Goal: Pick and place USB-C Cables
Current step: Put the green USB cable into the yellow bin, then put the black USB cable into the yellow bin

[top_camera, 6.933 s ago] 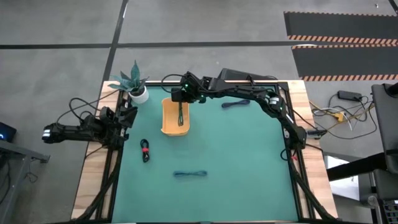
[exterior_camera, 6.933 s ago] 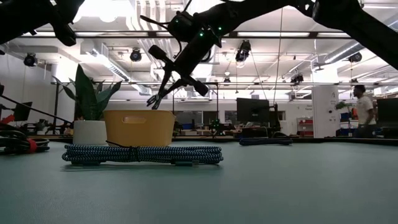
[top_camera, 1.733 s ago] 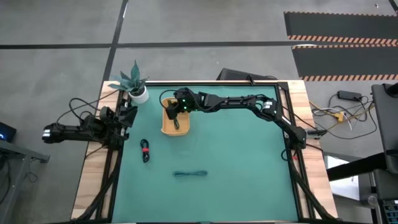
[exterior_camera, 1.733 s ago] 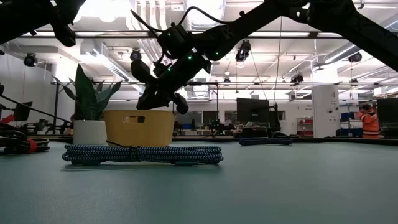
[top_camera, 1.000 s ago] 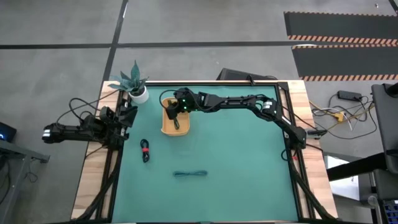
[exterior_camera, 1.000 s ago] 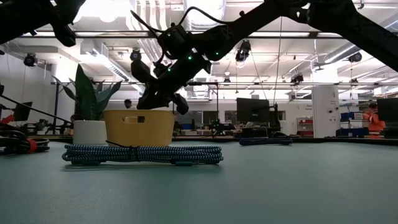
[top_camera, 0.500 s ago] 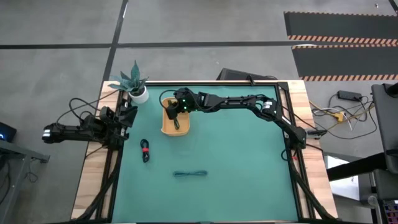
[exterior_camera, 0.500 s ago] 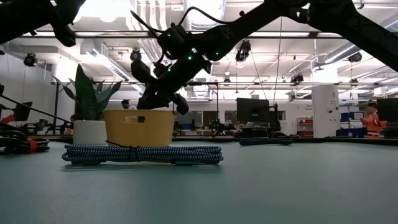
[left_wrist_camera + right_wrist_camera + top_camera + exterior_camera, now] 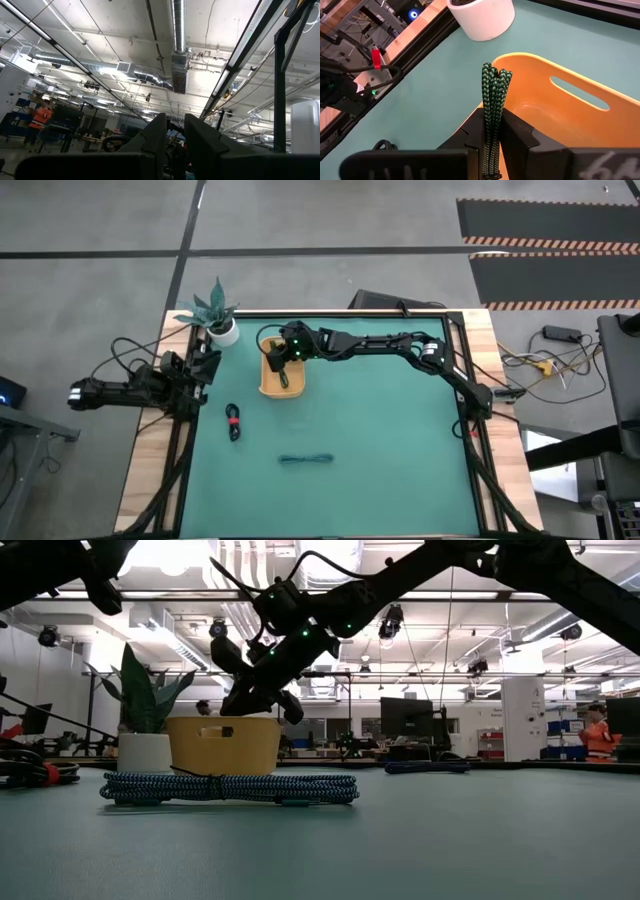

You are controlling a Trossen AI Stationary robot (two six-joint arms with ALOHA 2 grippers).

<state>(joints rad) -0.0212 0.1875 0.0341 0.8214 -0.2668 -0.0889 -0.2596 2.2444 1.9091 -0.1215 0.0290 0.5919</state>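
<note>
The right gripper [image 9: 284, 366] reaches over the yellow tray [image 9: 268, 383] at the far left part of the green table [image 9: 400, 440], and its two dark fingers [image 9: 520, 137] are pinched tight on the dark green cable [image 9: 492, 105] — the bundle stands up between them, its looped end poking past the fingertips, above the tray's near rim with the slotted handle wall beyond. From the low view the gripper [image 9: 262, 695] hangs tilted just over the tray's [image 9: 225, 745] top edge. The teal-blue cable [image 9: 306, 460] lies on the mat toward the near side, well apart from the tray; in the low view it [image 9: 228, 787] is the braided coil closest to the camera. The black-and-red cable [image 9: 233, 423] lies near the table's left edge, between the tray and the teal-blue one. A blue-purple cable [image 9: 427, 767] rests far back on the mat in the low view. A potted plant [image 9: 214, 314] in a white pot stands at the far left corner, just beside the tray. The left gripper [image 9: 172, 137] is parked off the table's left side, aimed up at the ceiling — its fingers stand close together with only a narrow gap and nothing between them. A person in orange [image 9: 600, 732] shows far off in the room.
</note>
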